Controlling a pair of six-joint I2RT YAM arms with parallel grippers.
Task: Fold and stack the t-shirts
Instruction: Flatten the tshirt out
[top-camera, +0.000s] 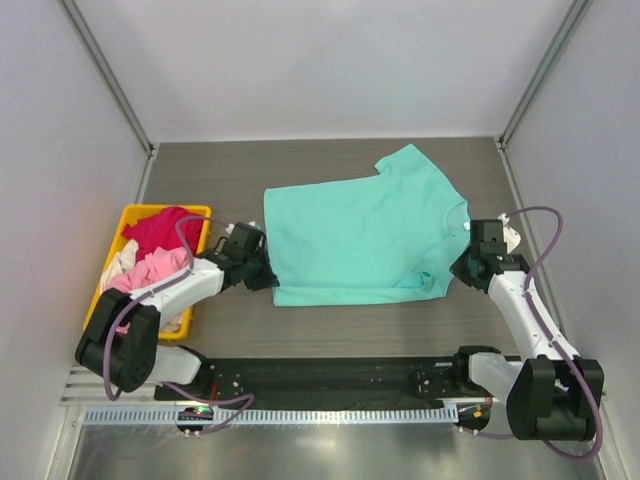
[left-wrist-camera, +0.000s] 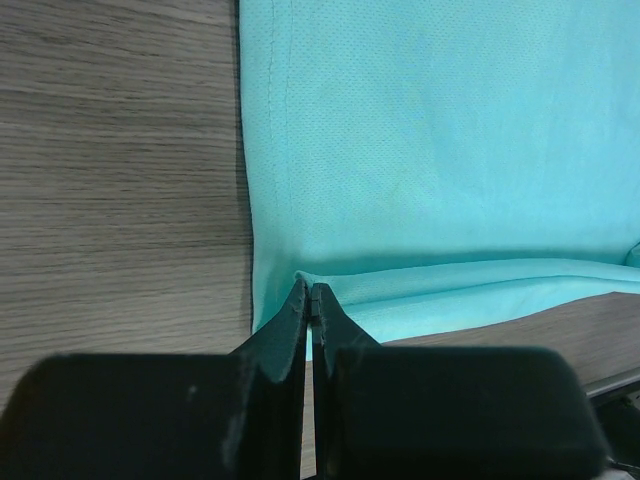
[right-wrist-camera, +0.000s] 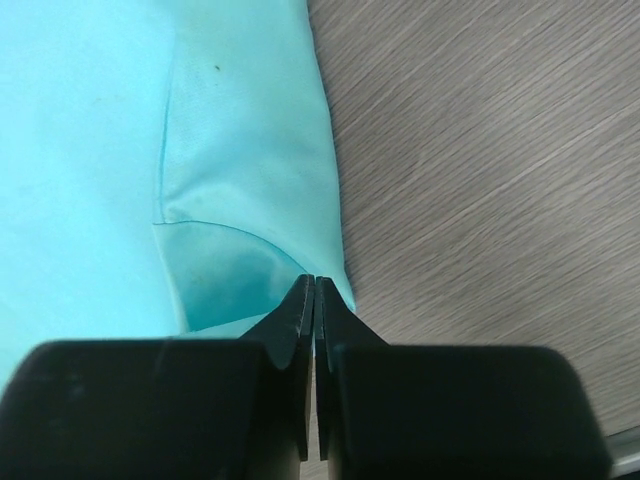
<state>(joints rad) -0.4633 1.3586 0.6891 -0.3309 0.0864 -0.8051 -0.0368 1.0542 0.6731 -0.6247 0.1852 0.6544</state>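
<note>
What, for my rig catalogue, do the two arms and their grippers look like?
Both the left arm and right arm have white tube links between bulky black joint housings, each trailed by a looping mauve cable. The left gripper and right gripper are matte black, with blocky bodies and two wedge-shaped fingers tapering to thin tips. No markings show.

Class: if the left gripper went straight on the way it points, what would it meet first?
The teal shirt. The shut left gripper already has its tips at the shirt's folded near edge, seemingly touching it, so cloth comes first.
</note>
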